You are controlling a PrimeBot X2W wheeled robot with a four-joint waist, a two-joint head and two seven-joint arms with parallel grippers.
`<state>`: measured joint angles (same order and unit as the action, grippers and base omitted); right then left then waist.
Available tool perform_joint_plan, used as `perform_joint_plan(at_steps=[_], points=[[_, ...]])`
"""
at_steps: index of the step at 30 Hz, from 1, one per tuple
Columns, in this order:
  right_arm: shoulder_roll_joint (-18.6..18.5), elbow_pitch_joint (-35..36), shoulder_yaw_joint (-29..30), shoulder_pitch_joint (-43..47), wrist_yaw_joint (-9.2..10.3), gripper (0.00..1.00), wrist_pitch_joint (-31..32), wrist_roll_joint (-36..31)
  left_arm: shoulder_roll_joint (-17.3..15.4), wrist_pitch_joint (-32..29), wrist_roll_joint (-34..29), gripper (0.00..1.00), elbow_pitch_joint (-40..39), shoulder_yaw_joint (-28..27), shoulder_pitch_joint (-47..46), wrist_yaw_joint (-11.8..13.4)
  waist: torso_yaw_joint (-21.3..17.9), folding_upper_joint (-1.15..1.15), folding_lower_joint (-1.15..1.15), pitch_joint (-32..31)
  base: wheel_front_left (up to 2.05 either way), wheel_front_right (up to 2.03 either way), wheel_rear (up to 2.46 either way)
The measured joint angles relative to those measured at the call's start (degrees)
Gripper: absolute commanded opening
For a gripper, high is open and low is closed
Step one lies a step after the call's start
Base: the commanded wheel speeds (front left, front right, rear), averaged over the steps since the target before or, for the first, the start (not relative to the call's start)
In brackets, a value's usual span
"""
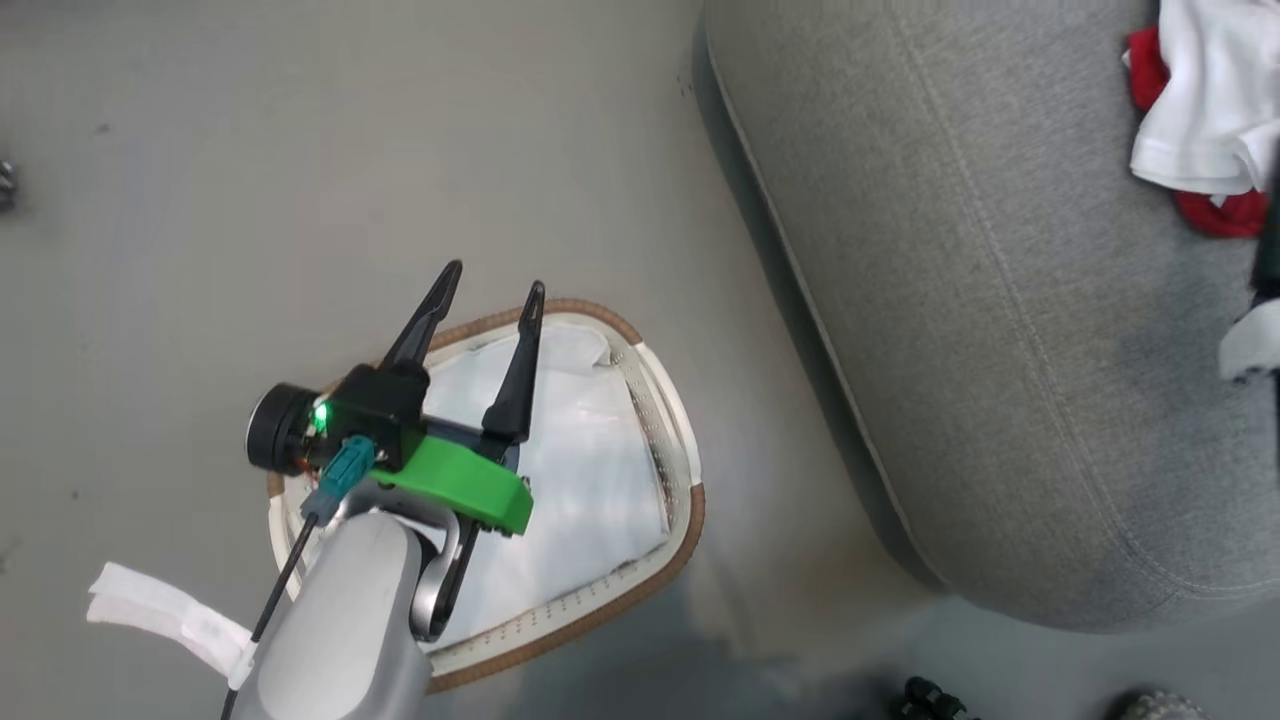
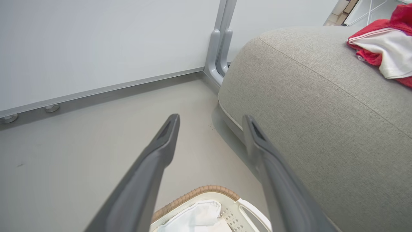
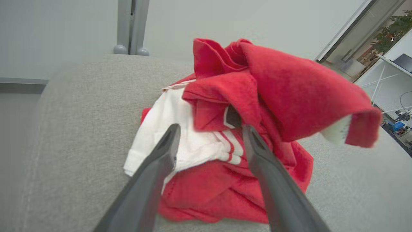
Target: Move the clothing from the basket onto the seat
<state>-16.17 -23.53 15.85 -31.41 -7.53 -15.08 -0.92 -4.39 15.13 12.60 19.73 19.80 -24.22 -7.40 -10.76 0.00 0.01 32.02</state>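
One basket [image 1: 690, 510] at 7 o'clock, holding one white liner [image 1: 590, 470]; one clothing heap [image 1: 1205, 100] on one seat [image 1: 1000, 300], 2 o'clock. Left gripper [image 1: 496, 277], right gripper [image 3: 210, 127]: fingers spread.

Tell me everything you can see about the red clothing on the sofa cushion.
The clothing is a crumpled heap of bright red soft fabric with white panels and red-and-white striped trim. It lies bunched on the grey woven seat, at the head view's upper right. One red fold rises above the heap, one edge blurred. The right gripper, open, points at it; contact cannot be told.
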Motion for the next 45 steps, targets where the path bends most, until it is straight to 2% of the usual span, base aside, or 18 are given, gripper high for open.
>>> perform_joint_plan(at_steps=[11, 20, 23, 30, 45], points=[[6.2, 8.0, -13.5, 9.8, 0.00, 1.00, 0.0, 5.5, 1.3, 0.0, -0.7, 1.00, 0.4, -9.7, 7.9, 0.0, 1.0, 0.00, -0.01, -10.6, 0.00, 0.00, 0.00], [10.6, 7.4, -20.9, 11.1, 0.00, 1.00, 0.0, 6.7, 1.5, 0.0, -1.6, 1.00, 1.3, -15.6, 11.9, 1.5, 6.6, 0.00, -0.01, -15.4, 0.00, 0.00, 0.00], [11.2, 6.8, -21.5, 11.5, 0.00, 1.00, 0.0, 6.7, 1.5, 0.0, -1.0, 1.00, 1.3, -16.3, 12.6, 2.6, 8.7, 0.00, -0.01, -16.5, 0.00, 0.00, 0.00], [12.1, 5.0, -22.1, 14.7, 0.00, 1.00, 0.0, 6.7, 1.5, 0.0, -0.4, 1.00, 2.2, -17.4, 15.9, 3.1, 12.7, 0.00, -0.01, -19.7, 0.00, 0.00, 0.00], [12.9, 4.0, -22.2, 22.3, 0.00, 1.00, 0.0, 7.2, 1.5, 0.0, 2.2, 1.00, 3.5, -18.7, 22.4, 1.8, 15.0, 0.00, -0.01, -27.1, 0.00, 0.00, 0.00]])
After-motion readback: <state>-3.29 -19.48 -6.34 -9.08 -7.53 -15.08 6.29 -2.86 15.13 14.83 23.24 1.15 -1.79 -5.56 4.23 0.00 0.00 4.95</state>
